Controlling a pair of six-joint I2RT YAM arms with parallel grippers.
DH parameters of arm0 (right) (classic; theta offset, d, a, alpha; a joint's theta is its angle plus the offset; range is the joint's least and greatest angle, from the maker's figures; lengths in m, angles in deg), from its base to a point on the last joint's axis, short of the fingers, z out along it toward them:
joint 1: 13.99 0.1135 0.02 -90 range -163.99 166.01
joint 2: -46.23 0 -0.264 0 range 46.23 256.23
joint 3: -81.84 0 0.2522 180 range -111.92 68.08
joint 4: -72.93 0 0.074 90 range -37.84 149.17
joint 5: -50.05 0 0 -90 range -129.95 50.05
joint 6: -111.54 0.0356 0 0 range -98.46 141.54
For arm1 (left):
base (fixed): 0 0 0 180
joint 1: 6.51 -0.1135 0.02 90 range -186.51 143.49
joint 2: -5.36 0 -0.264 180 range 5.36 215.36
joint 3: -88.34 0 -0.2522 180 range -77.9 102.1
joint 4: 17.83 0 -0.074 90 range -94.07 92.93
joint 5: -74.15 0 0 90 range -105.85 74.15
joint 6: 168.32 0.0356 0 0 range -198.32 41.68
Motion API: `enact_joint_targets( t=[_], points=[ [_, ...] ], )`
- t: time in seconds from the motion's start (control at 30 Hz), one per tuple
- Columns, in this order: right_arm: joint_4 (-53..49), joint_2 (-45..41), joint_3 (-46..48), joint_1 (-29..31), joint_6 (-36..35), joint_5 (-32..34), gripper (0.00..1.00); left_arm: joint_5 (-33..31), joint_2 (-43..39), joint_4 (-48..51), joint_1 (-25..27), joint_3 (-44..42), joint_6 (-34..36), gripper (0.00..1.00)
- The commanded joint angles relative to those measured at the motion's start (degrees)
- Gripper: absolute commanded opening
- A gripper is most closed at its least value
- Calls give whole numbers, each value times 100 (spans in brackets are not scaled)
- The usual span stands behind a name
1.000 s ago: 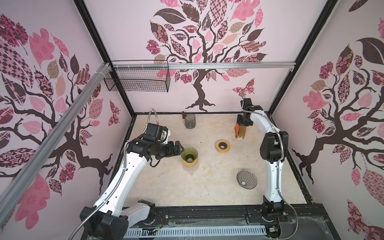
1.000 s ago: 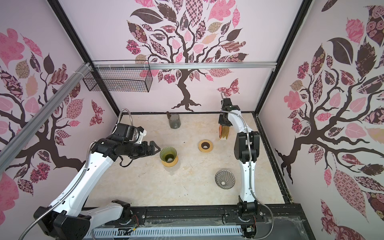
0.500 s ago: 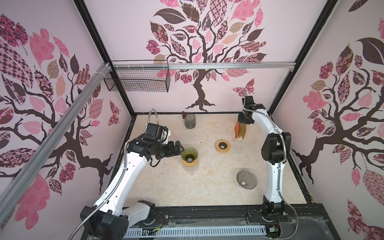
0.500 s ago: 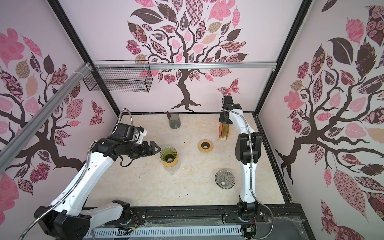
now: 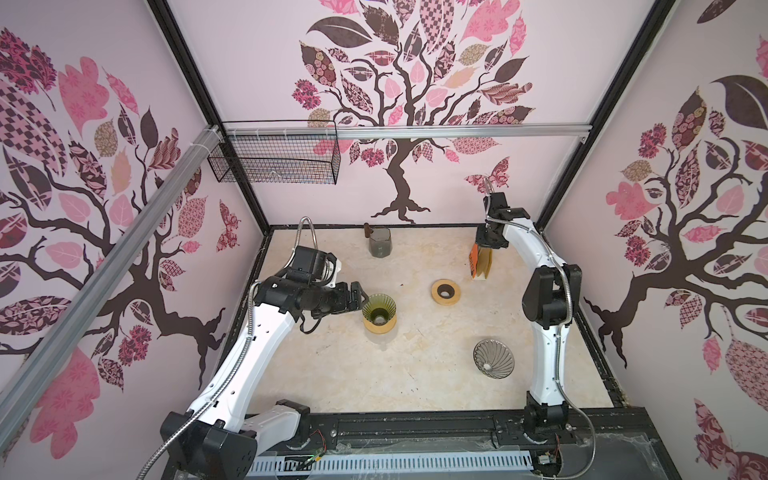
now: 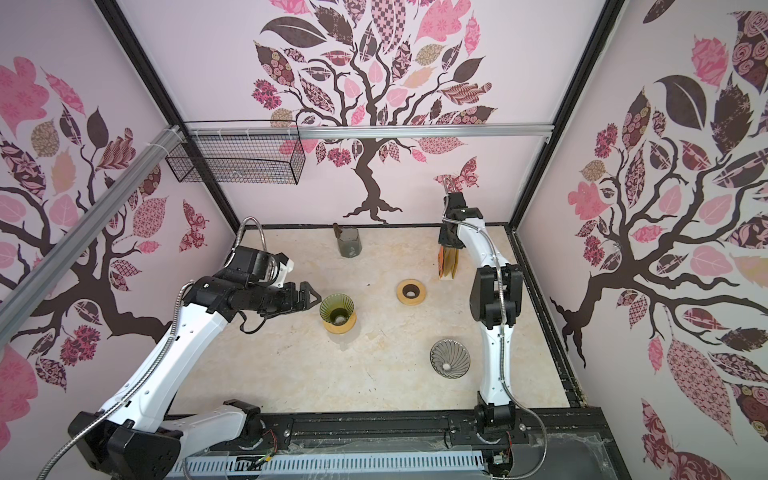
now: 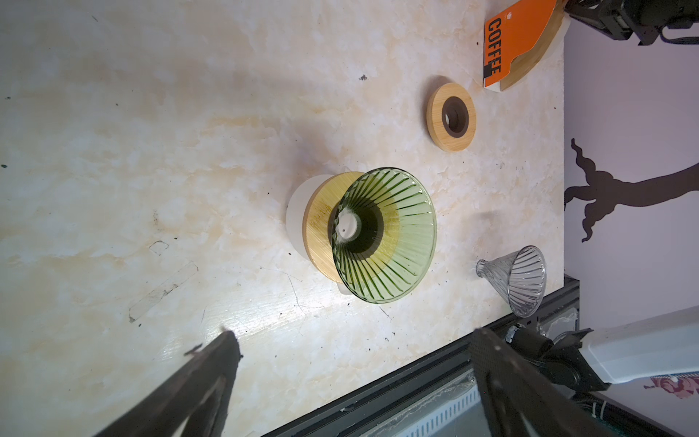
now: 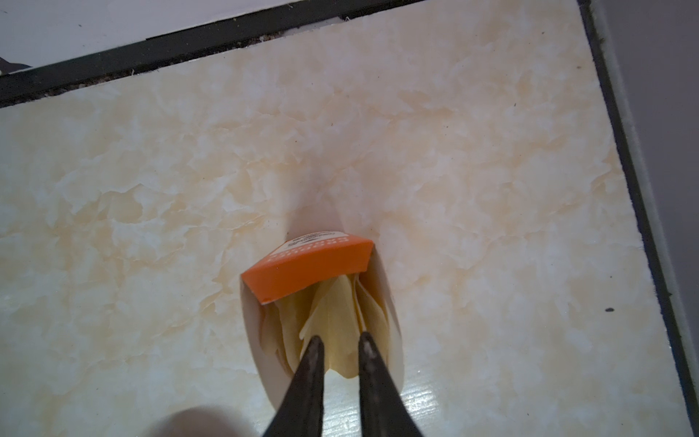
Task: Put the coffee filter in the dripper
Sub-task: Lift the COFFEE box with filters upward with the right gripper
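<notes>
Right pincer (image 8: 340, 342) points down into the filter pack (image 5: 478, 261), which stands upright near the far right corner of the desk (image 5: 415, 395). Jaws are drawn in to a narrow slot, one black finger on each side of the raised top of a coffee filter (image 8: 334, 321). Pale paper shows through the slot. Cannot tell whether the fingers pinch it or only stand astride it. The filter sits in the pack among other folded sheets, beside the orange sleeve.

Left pincer (image 5: 358, 296) is held level above the desk, toward the left edge. Jaws are spread wide, nothing between them. In both top views the tips lie just beside the rim of the green dripper (image 5: 378, 305). The left wrist view shows the dripper ahead of the fingers and apart from them.

Green dripper stands upright on a wooden collar (image 7: 321, 223) over a white base (image 7: 297, 212), left of the desk's middle. Its ribbed glass shows through to the drain hole.

Wooden ring (image 5: 446, 292) with a dark centre lies flat between dripper and pack.

Clear glass cone (image 5: 493, 359) sits mouth up near the right edge, toward the near side.

Grey cup (image 5: 379, 244) stands at the middle of the far edge.
</notes>
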Motion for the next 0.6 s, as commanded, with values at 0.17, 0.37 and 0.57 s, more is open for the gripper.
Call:
enact_joint_targets(
  t=[0.17, 0.37, 0.57],
  points=[
    [-152, 268, -428, -41, -84, -12, 19, 35, 57, -38, -30, 96, 40, 98],
    [-129, 388, -546, -55, -109, -78, 19, 59, 100, -46, -25, 96, 40, 98],
    [-180, 550, -612, -75, -119, 43, 17, 75, 115, -39, -30, 96, 40, 98]
  ],
)
